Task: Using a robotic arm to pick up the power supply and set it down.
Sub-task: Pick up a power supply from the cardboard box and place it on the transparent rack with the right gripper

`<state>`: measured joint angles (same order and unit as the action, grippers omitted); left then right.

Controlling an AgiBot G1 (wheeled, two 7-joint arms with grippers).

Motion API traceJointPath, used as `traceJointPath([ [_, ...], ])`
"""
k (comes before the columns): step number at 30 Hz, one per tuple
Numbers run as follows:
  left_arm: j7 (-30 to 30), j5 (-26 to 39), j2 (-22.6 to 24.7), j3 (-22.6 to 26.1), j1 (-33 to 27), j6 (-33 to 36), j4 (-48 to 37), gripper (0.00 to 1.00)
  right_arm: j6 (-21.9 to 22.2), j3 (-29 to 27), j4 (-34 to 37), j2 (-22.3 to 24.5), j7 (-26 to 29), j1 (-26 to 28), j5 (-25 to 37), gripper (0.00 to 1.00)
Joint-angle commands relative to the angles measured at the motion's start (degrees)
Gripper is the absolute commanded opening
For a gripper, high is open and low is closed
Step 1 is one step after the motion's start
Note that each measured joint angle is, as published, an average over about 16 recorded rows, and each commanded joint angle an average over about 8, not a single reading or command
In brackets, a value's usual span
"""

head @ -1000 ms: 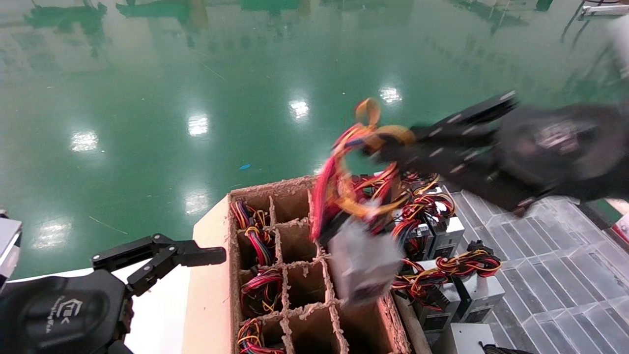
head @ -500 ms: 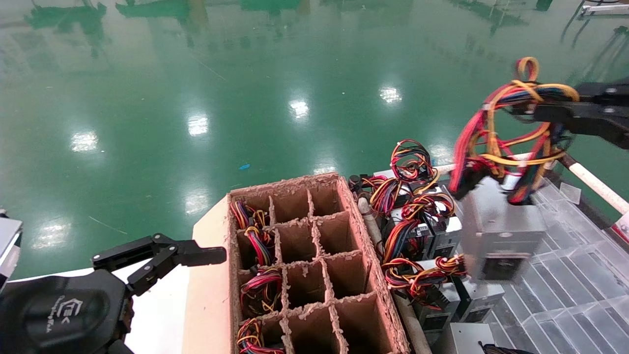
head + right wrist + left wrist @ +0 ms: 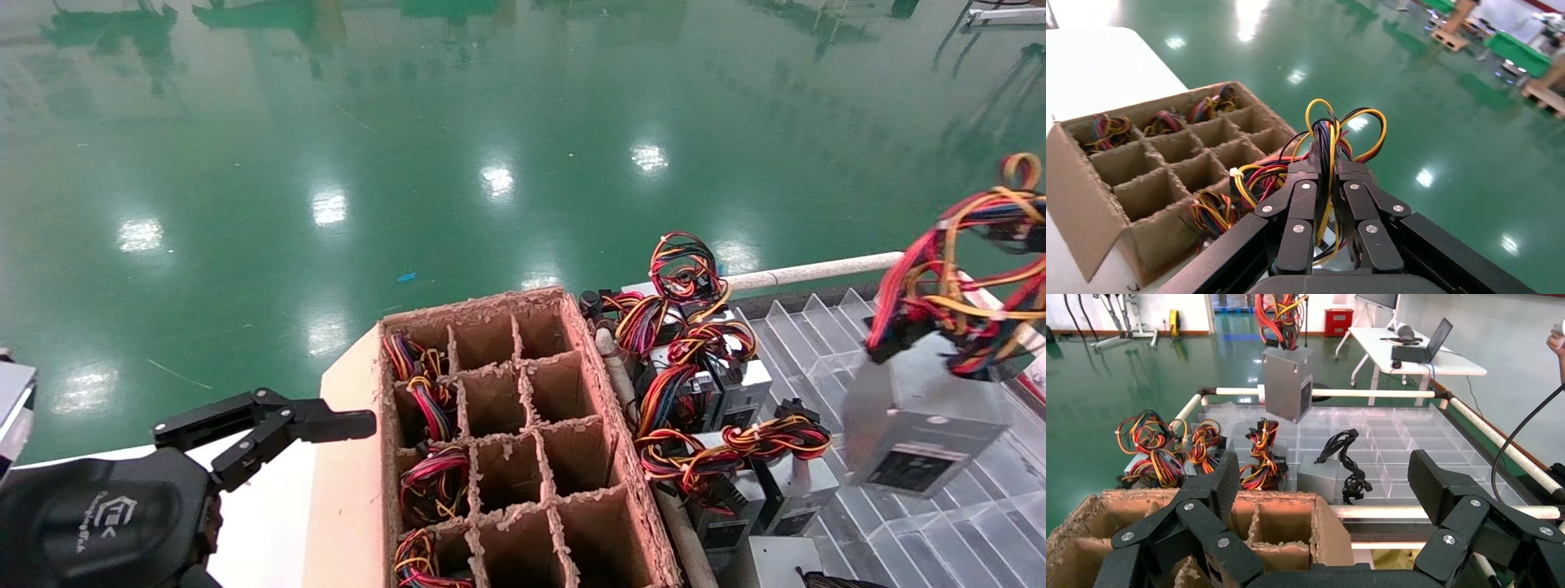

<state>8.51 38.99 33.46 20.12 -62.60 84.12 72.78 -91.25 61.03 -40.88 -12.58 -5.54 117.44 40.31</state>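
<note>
The power supply (image 3: pixel 919 429) is a silver-grey box that hangs in the air over the clear tray at the far right. It dangles from its loop of red, orange and yellow wires (image 3: pixel 952 278). My right gripper (image 3: pixel 1326 156) is shut on that wire bundle; in the head view the arm is almost wholly past the right edge. The left wrist view shows the same power supply (image 3: pixel 1288 383) hanging above the tray's far side. My left gripper (image 3: pixel 351 425) is parked low at the left beside the cardboard box, open and empty, its fingers (image 3: pixel 1220 481) wide apart.
A brown cardboard divider box (image 3: pixel 391 490) stands front and centre, with wire bundles in its left cells. To its right, several other power supplies (image 3: pixel 735 384) sit in a clear compartment tray (image 3: pixel 940 523) framed by white tubes (image 3: pixel 809 271). A unit with black cables (image 3: pixel 1321 474) lies near the box.
The right gripper has carried the power supply from over the cardboard box to the right, out over the clear tray, and the arm has left the head view. The left arm has not moved.
</note>
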Motion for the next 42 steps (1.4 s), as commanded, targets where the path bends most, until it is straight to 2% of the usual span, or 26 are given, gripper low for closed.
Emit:
traceJointPath([
  [1,0.0,0.0,0.0,0.0,0.0,0.0,0.0,1.00,0.0,0.6,0.6,1.1,-0.4,0.2,-0.5,0.00],
  [8,0.0,0.0,0.0,0.0,0.0,0.0,0.0,1.00,0.2,3.2,3.1,1.8,-1.9,0.3,1.3,0.00],
  [20,0.0,0.0,0.0,0.0,0.0,0.0,0.0,1.00,0.2,8.9,5.6,0.2,-3.8,-2.3,3.6,0.00],
  [34,0.0,0.0,0.0,0.0,0.0,0.0,0.0,1.00,0.3,13.7,8.1,-4.2,-4.7,-4.8,1.4,0.00],
  [42,0.0,0.0,0.0,0.0,0.0,0.0,0.0,1.00,0.2,15.9,9.3,-5.6,-4.7,-8.4,-3.0,0.00],
])
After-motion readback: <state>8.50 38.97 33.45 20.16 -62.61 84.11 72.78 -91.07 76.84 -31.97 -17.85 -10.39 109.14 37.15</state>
